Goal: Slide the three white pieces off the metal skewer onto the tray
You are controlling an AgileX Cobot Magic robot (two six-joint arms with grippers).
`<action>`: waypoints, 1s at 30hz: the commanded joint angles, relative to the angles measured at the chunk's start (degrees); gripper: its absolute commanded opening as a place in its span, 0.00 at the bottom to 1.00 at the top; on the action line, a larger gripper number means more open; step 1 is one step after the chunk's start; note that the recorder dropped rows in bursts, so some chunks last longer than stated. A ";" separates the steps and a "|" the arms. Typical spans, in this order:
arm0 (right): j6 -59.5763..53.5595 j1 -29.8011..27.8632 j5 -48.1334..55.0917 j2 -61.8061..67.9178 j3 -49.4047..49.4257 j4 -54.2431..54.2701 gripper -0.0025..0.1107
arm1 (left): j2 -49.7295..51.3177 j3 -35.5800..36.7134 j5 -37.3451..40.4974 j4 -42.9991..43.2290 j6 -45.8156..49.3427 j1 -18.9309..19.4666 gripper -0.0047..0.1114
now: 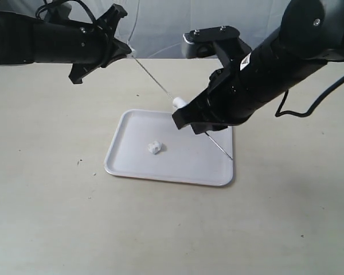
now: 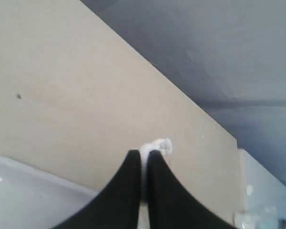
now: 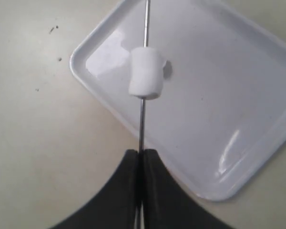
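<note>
The metal skewer [image 1: 155, 80] runs as a diagonal, from the upper left of the exterior view down to the lower right, where its free tip hangs over the tray [image 1: 189, 163]. The left tool [image 1: 126, 52] is clenched at the upper end of the rod. In the left wrist view, its fingers [image 2: 128, 191] are pressed together with a small white piece at their tips.

The right tool [image 1: 180, 119] is clenched on the rod lower down, above the tray. The threaded white piece [image 1: 178, 103] sits on the rod just up-left of the right tool, between the two tools. The right wrist view confirms it: the piece [image 3: 145, 74] lies just beyond the closed fingertips [image 3: 131, 164], over the tray [image 3: 238, 95].

A loose white piece [image 1: 153, 148] lies on the tray floor, left of centre. The third is at the left tool's fingertips.

Judgement: the right tool is the nearer one, but it stands between the threaded piece and the free tip. The strip follows the rod's long axis, up and to the left. The tray rests on the desk [image 1: 46, 200].
</note>
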 commanded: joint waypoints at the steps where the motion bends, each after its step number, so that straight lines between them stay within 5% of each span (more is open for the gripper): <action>1: -0.85 0.17 5.35 -1.72 0.35 -3.08 0.02 | -0.53 -0.33 -7.79 -1.70 0.73 0.66 0.04; 4: 3.31 0.17 4.82 -2.25 0.35 -9.99 0.02 | -0.53 -0.33 -6.55 -1.70 2.82 0.66 0.04; 9: 14.71 0.17 1.89 -2.23 0.35 -24.83 0.02 | -0.53 -0.33 6.87 4.24 0.92 0.66 0.04; 17: 17.42 0.17 -7.06 -2.23 0.35 -27.39 0.02 | 0.22 -0.33 24.91 25.04 -16.93 0.54 0.06; 25: 17.57 0.17 -8.88 -2.23 0.35 -27.15 0.02 | 2.29 -0.18 27.27 21.06 -17.63 -0.52 0.43; 30: 17.57 0.17 -9.93 -2.23 0.35 -27.15 0.02 | 2.87 -0.18 24.12 23.03 -16.72 -1.18 0.51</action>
